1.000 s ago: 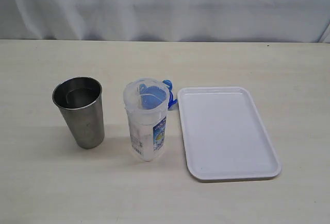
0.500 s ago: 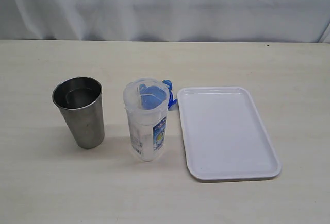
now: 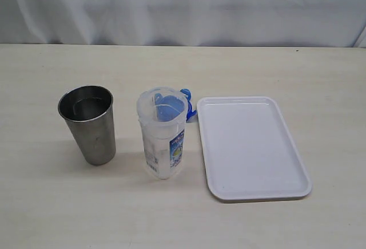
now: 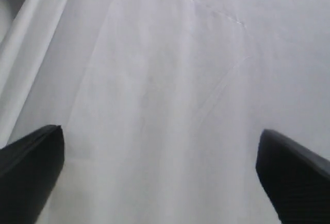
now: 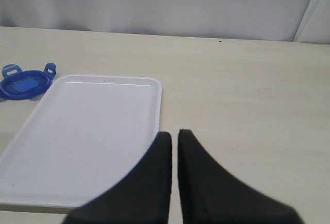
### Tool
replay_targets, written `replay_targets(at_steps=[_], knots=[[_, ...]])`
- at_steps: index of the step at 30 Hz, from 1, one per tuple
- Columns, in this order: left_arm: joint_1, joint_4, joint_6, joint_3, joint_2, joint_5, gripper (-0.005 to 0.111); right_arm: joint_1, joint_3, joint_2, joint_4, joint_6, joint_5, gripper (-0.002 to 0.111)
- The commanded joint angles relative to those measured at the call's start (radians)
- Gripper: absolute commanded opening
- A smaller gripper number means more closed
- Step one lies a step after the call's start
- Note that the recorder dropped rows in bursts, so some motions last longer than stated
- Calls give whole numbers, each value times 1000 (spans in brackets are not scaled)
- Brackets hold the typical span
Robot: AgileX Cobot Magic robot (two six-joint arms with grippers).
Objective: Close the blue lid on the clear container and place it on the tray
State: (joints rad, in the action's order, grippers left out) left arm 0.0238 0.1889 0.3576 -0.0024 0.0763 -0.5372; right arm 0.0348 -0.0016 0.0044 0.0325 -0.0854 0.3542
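The clear container stands upright and uncovered on the table, just left of the white tray. The blue lid lies flat on the table behind the container, partly hidden by it; in the right wrist view the blue lid sits off a far corner of the tray. My right gripper is shut with nothing in it, above the table beside the tray's edge. My left gripper is open, its fingers wide apart, facing only white cloth. Neither gripper shows in the exterior view.
A tapered steel cup stands upright left of the container. A white cloth backdrop hangs behind the table's far edge. The table is pale wood.
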Motion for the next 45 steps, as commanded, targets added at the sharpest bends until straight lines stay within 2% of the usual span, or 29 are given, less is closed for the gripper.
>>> replay_targets(at_steps=[1, 4, 7, 11, 16, 23, 24, 31, 39, 45], knots=[[1, 86, 5, 2, 136, -155, 101, 2, 2, -4, 4, -4, -13, 5], [1, 89, -6, 2, 278, -265, 101, 2, 2, -4, 4, -4, -13, 5], [1, 90, -39, -12, 430, -261, 101, 2, 2, -4, 4, -4, -13, 5], [1, 130, -76, -12, 656, -339, 101, 2, 2, -4, 4, -4, -13, 5], [1, 245, -77, -12, 936, -494, 101, 2, 2, -4, 4, -4, -13, 5], [1, 270, -154, -12, 1236, -684, 101, 2, 2, -4, 4, -4, -13, 5], [1, 294, -183, -12, 1305, -684, 101, 2, 2, -4, 4, -4, -13, 5], [1, 429, -208, -108, 1492, -684, 101, 2, 2, -4, 4, -4, -13, 5], [1, 452, -208, -212, 1688, -684, 101, 2, 2, -4, 4, -4, -13, 5], [1, 556, -206, -323, 1837, -684, 101, 2, 2, -4, 4, -4, -13, 5]])
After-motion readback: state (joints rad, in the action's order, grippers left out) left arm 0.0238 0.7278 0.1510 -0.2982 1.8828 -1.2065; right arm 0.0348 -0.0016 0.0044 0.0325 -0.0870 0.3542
